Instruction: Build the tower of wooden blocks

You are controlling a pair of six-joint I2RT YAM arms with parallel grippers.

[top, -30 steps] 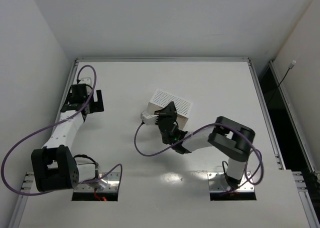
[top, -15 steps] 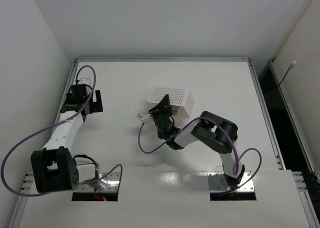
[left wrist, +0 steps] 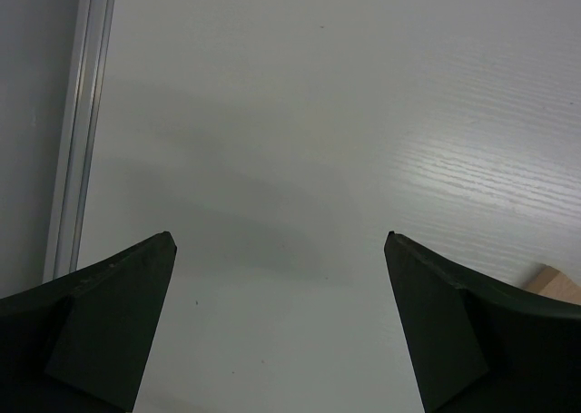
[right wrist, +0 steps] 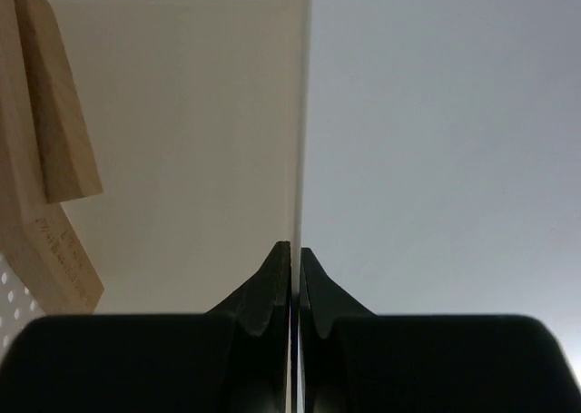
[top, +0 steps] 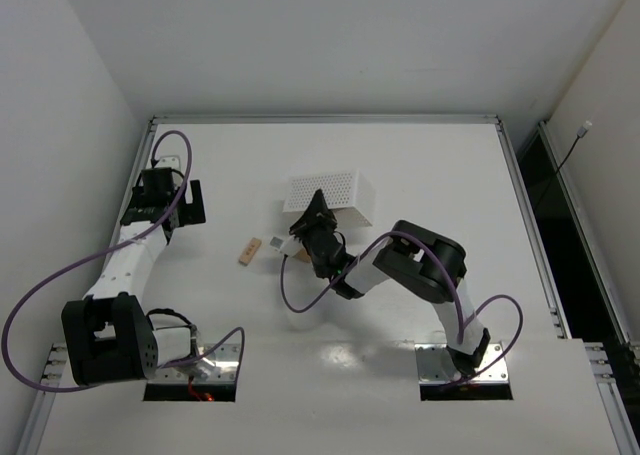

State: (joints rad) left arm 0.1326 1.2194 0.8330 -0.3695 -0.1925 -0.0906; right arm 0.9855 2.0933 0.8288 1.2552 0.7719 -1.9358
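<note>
R gripper (right wrist: 295,250) clamped on bin (top: 335,187) wall, so L gripper (left wrist: 281,240) (wide open) is free -- wood blocks (top: 247,252) lie to its right, long axis roughly near-far.

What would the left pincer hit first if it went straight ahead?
Probably just the table: nothing lies between the open left pincer and it. The metal rail sits off to the side.
</note>
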